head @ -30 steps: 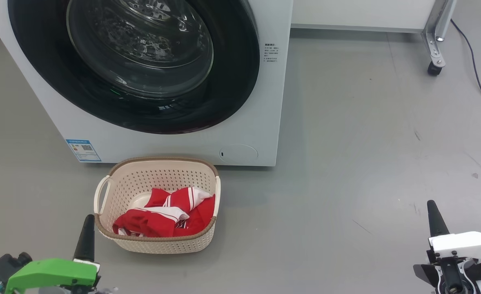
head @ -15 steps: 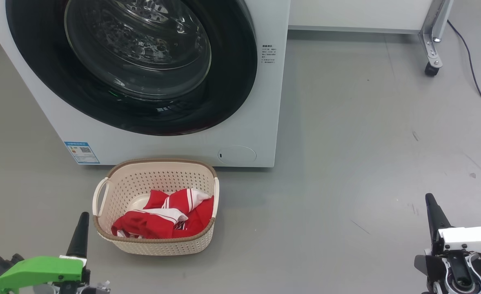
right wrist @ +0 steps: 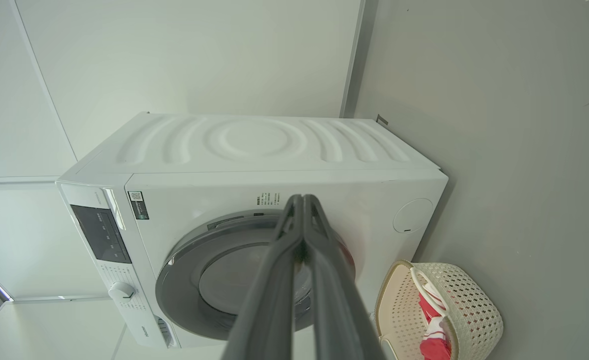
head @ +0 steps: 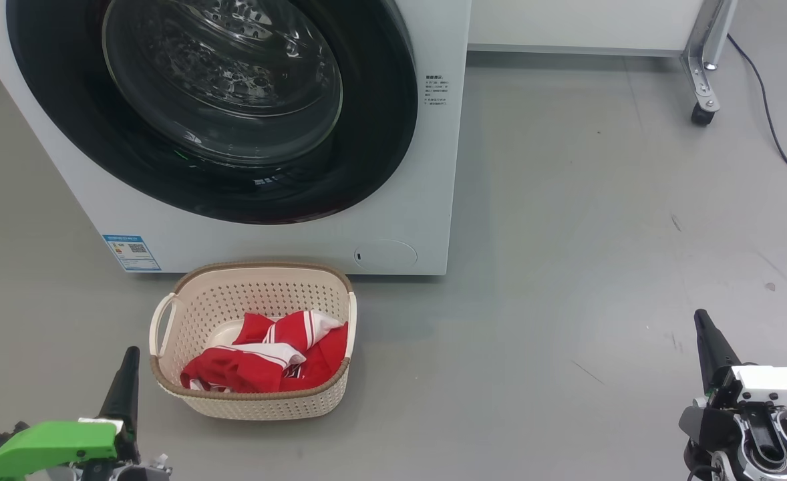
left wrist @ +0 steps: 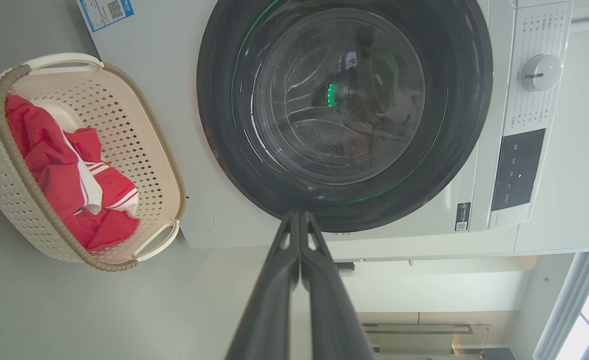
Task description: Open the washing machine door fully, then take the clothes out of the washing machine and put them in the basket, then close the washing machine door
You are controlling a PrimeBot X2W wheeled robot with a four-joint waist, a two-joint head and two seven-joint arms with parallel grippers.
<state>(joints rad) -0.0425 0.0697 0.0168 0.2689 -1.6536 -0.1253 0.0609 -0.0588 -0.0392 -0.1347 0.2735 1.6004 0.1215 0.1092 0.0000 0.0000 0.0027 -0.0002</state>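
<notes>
Against the front of the washing machine (head: 427, 167), the washing machine door (head: 220, 100) lies flat. Its wide glossy black rim rings a bulging clear glass bowl, and the steel drum shows through the glass. Close in front of the machine's base, under the middle of the door, the basket (head: 253, 267) stands on the grey floor (head: 567, 267). It is cream, with perforated sides, a brown woven-look rim and a pale handle at either end. The clothes (head: 266, 361) lie bunched inside it, bright red with white panels and thin stripes. They are heaped toward the near right part and sit below the rim.

The left gripper (head: 129, 354) is just left of the basket's near left corner and apart from it. Its two dark fingers are pressed together into one point and carry nothing. The right gripper (head: 704, 324) is far to the right, well apart from basket and machine. Its fingers likewise meet tip to tip and are empty.

Right of the machine's right edge and of the basket, bare floor runs wide between the grippers. At the far right a metal leg on a caster (head: 701, 113) stands beside a dark cable (head: 774, 133) trailing over the floor.
</notes>
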